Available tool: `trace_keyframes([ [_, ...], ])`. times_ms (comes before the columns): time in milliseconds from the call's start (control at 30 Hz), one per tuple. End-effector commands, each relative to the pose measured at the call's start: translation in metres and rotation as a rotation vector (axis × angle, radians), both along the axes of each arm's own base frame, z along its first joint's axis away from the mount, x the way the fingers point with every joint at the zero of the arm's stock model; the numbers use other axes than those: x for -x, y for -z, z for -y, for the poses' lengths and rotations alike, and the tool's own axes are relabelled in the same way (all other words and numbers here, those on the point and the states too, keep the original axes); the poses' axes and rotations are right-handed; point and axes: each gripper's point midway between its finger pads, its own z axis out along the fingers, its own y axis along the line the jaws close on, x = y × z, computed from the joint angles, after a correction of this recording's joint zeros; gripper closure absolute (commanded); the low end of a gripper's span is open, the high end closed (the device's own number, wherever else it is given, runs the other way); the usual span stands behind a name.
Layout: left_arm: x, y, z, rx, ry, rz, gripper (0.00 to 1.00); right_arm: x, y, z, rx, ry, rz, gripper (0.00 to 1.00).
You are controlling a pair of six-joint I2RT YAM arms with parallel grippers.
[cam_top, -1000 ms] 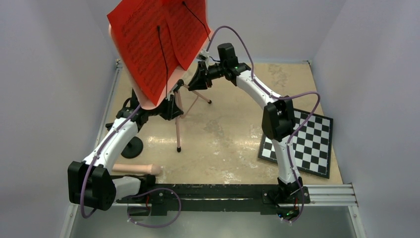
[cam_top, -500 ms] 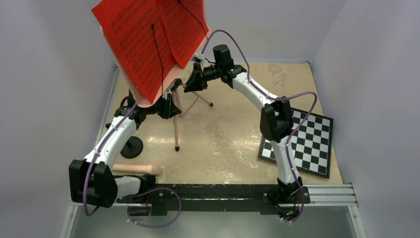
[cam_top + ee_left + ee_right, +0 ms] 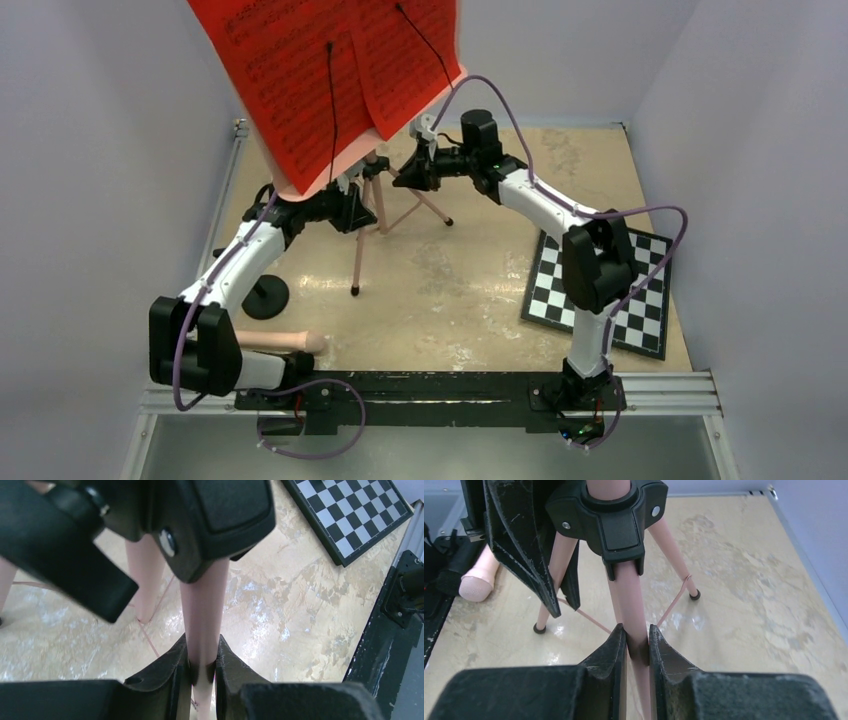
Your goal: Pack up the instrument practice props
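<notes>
Music stand (image 3: 360, 245) has swung right since a second ago, and my right arm went with it. On the near side of the stand, pink rod (image 3: 278, 342) lies flat beside black round base (image 3: 265, 297), both clear of me. My left hand (image 3: 201, 647) is clamped on one stand leg. My right hand (image 3: 636, 630) is clamped on another leg under the hub. I judge two grips steady a top-heavy load. Red pages (image 3: 320, 70) sit on its desk. Bare bench (image 3: 460, 280) lies right of the stand, before the checkerboard (image 3: 610, 290). The left wall (image 3: 100, 200) is close.
</notes>
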Motion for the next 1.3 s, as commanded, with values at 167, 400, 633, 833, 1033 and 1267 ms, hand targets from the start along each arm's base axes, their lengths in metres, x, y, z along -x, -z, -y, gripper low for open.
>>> trace_keyframes([
  [167,-0.061,0.030,-0.008,-0.068,-0.187,-0.068,0.88,0.016,-0.009,0.052,0.001,0.206,-0.204,1.00],
  [400,-0.108,0.028,0.002,-0.008,-0.303,-0.067,0.85,-0.003,0.005,0.085,0.037,0.415,-0.149,1.00],
  [633,-0.134,0.025,0.023,0.035,-0.293,-0.067,0.84,0.007,0.004,0.101,0.043,0.473,-0.149,1.00],
  [833,-0.128,0.040,0.032,0.041,-0.267,-0.134,0.83,0.027,0.019,0.114,0.082,0.500,-0.206,1.00],
  [1033,-0.112,0.044,0.031,0.033,-0.244,-0.159,0.86,0.049,0.026,0.121,0.096,0.502,-0.270,1.00],
  [1267,-0.116,0.034,0.033,0.052,-0.249,-0.167,0.62,0.045,0.039,0.123,0.116,0.531,-0.302,1.00],
])
